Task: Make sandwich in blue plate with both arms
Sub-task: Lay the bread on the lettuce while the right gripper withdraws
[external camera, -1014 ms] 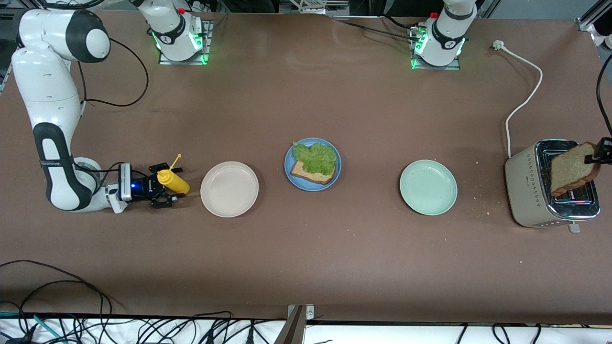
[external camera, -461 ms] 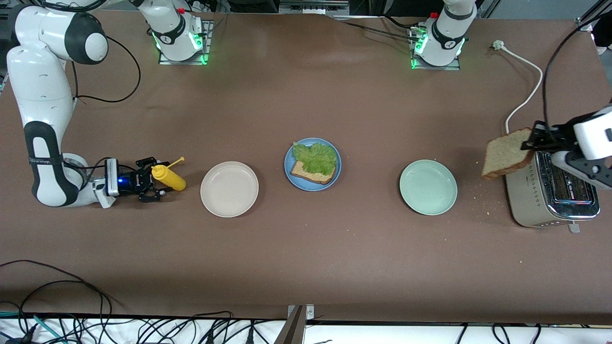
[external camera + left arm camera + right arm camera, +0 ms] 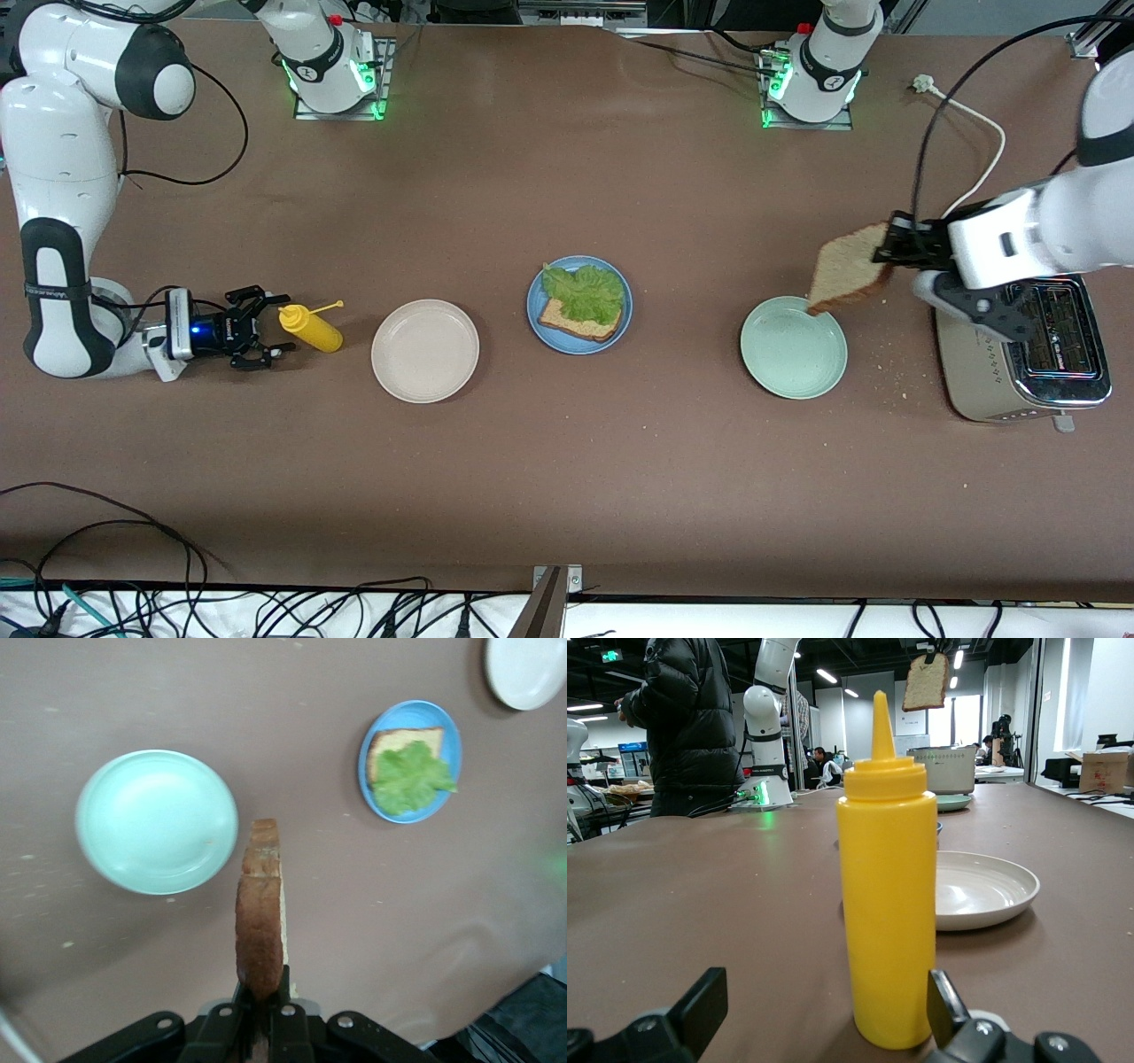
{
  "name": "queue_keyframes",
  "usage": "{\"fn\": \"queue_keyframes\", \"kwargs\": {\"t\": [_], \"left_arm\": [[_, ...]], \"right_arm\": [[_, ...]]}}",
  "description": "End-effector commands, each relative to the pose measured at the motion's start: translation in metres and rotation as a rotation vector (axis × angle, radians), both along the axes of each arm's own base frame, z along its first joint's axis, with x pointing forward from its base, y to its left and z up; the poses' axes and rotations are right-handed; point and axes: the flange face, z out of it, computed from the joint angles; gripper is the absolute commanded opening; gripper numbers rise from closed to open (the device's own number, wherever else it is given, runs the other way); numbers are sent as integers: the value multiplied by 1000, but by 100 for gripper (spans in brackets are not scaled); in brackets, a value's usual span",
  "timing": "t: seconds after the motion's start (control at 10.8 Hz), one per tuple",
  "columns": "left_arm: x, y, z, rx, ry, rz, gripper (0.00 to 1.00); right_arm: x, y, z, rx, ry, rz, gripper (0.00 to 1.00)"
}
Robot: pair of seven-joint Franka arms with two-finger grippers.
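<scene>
While my left gripper [image 3: 889,248] clenches the top bread slice [image 3: 849,268] edge-up over the pale green plate [image 3: 794,347], the blue plate [image 3: 579,305] with bread and lettuce lies toward the right arm's end; my right gripper [image 3: 258,328] backs away, fingers spread, from the mustard bottle [image 3: 311,327].
</scene>
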Motion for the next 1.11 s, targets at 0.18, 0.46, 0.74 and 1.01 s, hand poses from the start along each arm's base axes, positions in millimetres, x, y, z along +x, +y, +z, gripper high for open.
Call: {"fn": "queue_keyframes", "kwargs": {"t": [0.18, 0.46, 0.74, 1.01], "left_arm": [[7, -105, -71, -181, 191, 6, 0], [22, -171, -144, -375, 260, 48, 0], [22, -233, -215, -473, 273, 108, 0], [21, -253, -268, -577, 309, 158, 0]], "right_arm": [[14, -36, 68, -164, 40, 44, 100], [26, -45, 149, -339, 111, 22, 100], [29, -35, 233, -543, 198, -43, 100], [21, -9, 312, -766, 263, -158, 100]]}}
